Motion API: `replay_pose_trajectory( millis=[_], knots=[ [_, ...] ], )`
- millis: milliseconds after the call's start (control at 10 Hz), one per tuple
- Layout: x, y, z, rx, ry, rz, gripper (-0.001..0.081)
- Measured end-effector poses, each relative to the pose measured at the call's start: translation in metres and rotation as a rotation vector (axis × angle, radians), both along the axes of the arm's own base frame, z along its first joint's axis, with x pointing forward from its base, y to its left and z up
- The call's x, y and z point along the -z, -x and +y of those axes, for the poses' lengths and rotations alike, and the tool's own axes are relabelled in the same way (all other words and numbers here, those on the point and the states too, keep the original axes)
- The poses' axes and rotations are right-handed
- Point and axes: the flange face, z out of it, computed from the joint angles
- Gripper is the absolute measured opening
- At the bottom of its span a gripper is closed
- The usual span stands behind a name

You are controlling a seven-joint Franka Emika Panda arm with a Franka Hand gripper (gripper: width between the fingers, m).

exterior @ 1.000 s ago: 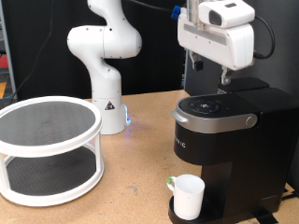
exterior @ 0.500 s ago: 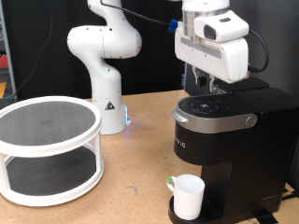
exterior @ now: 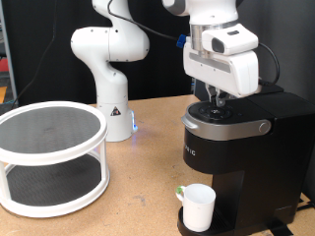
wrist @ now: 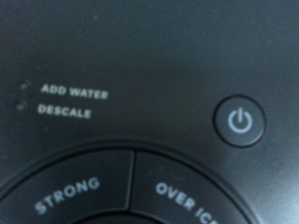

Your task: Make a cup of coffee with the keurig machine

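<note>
The black keurig machine (exterior: 241,157) stands at the exterior view's right, its lid closed with the silver-grey handle (exterior: 261,128) down. The white cup (exterior: 198,206) sits on its drip tray under the spout. My gripper (exterior: 219,106) hangs straight above the round button panel (exterior: 219,114), its fingertips at or just over the panel; the white hand covers most of the fingers. The wrist view shows only the panel close up: the power button (wrist: 240,121), the "ADD WATER" and "DESCALE" lettering (wrist: 73,102) and the "STRONG" segment (wrist: 67,195). No fingers show in it.
A white two-tier round rack (exterior: 51,157) with dark mesh shelves stands at the exterior view's left. The white robot arm base (exterior: 110,69) is at the back. The wooden table (exterior: 138,197) lies between them.
The hand has moved down and to the exterior view's left, from above the machine's back to just over the button panel. The cup and the machine have not moved.
</note>
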Motion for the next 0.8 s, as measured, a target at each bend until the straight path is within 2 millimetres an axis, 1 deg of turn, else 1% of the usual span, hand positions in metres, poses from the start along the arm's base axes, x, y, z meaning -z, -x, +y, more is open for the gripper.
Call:
replay_pose_trajectory(
  millis=[100,400,800],
  knots=[
    [0.0027,0.0008,-0.0003,0.001,0.001,-0.005,0.0006],
    [0.01,0.0037,-0.001,0.004,0.004,-0.008,0.0005],
    [0.0108,0.0045,-0.0014,0.011,0.02,0.002,0.0005]
  ],
)
